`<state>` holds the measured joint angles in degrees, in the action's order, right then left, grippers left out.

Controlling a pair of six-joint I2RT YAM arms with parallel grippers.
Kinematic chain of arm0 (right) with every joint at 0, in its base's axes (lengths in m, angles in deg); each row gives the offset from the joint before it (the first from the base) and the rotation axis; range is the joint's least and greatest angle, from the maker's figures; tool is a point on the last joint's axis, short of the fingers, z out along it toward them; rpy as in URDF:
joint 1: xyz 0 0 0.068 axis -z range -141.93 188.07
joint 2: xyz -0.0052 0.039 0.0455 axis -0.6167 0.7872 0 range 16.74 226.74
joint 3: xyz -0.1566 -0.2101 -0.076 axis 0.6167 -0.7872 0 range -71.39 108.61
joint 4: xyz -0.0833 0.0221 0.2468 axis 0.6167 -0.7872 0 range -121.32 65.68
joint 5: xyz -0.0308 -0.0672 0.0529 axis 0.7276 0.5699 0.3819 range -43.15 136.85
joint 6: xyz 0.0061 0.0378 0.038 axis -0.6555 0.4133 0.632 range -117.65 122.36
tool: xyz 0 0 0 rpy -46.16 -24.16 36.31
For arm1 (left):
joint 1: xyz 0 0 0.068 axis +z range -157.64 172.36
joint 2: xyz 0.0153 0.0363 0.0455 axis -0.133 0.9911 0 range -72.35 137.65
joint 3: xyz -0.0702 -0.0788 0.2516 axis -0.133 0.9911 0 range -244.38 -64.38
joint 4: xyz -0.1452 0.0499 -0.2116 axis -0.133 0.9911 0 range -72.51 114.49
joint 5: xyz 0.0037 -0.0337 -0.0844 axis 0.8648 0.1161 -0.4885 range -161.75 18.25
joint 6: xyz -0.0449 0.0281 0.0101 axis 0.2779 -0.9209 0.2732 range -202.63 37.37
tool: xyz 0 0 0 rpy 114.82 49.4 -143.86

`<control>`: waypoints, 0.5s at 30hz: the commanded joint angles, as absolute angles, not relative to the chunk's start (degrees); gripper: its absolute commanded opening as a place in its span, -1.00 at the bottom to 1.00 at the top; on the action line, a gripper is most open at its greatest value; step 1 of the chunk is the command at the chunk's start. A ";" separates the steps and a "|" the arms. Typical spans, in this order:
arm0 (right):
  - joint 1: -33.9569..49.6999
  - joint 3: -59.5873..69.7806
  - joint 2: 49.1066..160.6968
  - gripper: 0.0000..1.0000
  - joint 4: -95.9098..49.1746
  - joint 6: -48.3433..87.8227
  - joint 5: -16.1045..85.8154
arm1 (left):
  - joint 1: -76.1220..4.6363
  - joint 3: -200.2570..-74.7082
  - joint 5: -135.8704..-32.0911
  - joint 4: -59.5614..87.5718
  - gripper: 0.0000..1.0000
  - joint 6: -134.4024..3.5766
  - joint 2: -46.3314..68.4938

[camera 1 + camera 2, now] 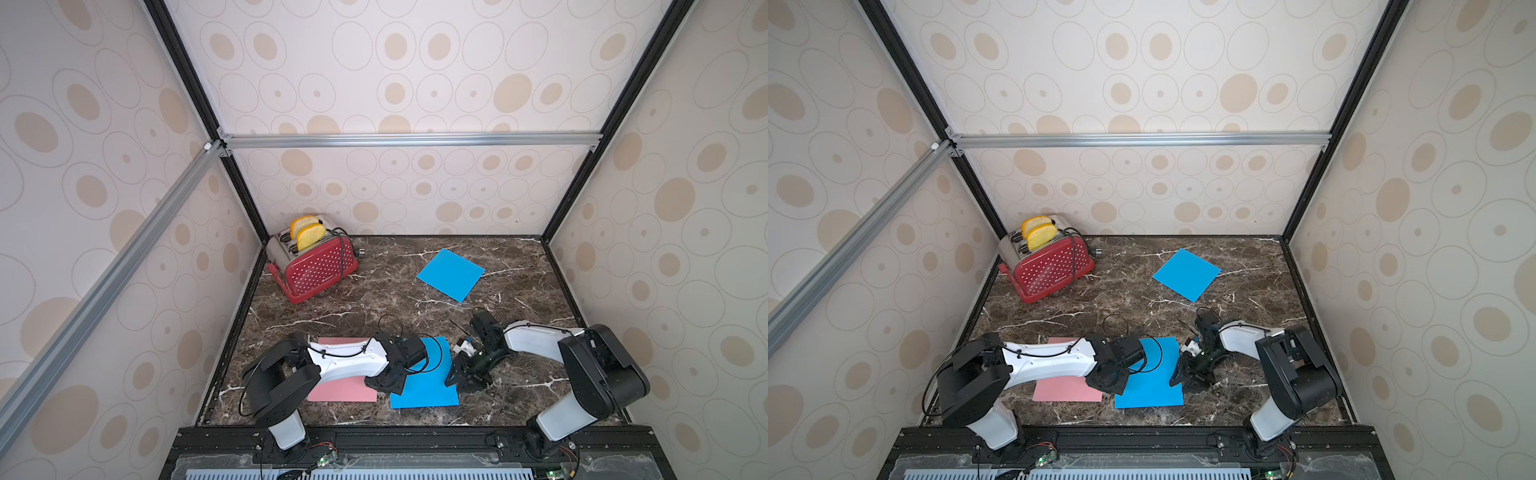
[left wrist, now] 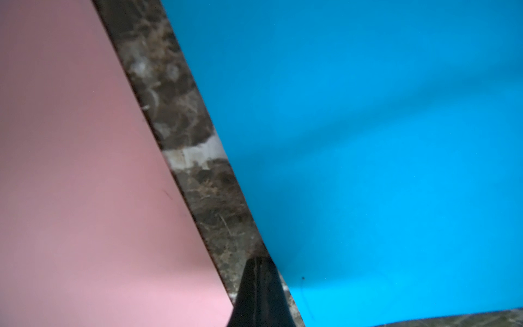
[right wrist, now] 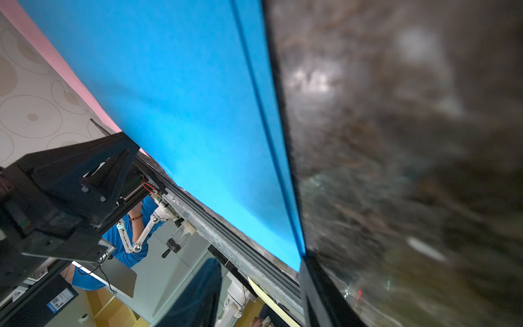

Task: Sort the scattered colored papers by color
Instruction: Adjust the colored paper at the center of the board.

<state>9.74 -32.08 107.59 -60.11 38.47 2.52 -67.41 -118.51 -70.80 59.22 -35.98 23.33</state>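
The dark marble counter (image 1: 415, 316) has three sheets on it. The pink sheet (image 1: 340, 390) lies flat at the front, partly under the left arm. The near blue sheet (image 1: 428, 390) sits right beside it, with just a thin strip of bare counter between them, not touching. The far blue sheet (image 1: 451, 274) is on its own towards the back, turned at an angle and well apart from the other two.

The left hand (image 1: 385, 384) is pinched fully closed with nothing in it. In the left wrist view its tip is down on that bare strip, right at the near blue sheet's edge.

The right hand (image 1: 467, 380) is low at the opposite edge of the near blue sheet. Its fingers stand partly apart, and one finger (image 3: 314, 283) sits right by the sheet's corner. No sheet is visibly clamped.

A red toaster (image 1: 320, 266) with two toast slices (image 1: 309, 235) sits in the back corner.
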 commanded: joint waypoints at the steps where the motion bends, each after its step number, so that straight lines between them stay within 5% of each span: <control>1: 9.33 -31.17 109.04 0.04 -59.19 36.53 10.77 | -67.16 -119.00 -71.26 59.93 -1.00 -36.57 22.98; 10: 9.38 -20.26 105.12 0.11 -74.81 31.25 16.91 | -66.27 -123.79 -63.03 70.82 -1.00 -39.46 20.83; 15: 9.67 -13.75 110.83 0.14 -66.70 30.08 17.00 | -65.12 -125.07 -66.42 71.38 -1.00 -40.95 16.92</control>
<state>9.76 -16.65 107.67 -69.64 32.00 15.30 -65.79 -122.53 -66.19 67.97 -38.62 19.92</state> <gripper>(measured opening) 0.568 0.039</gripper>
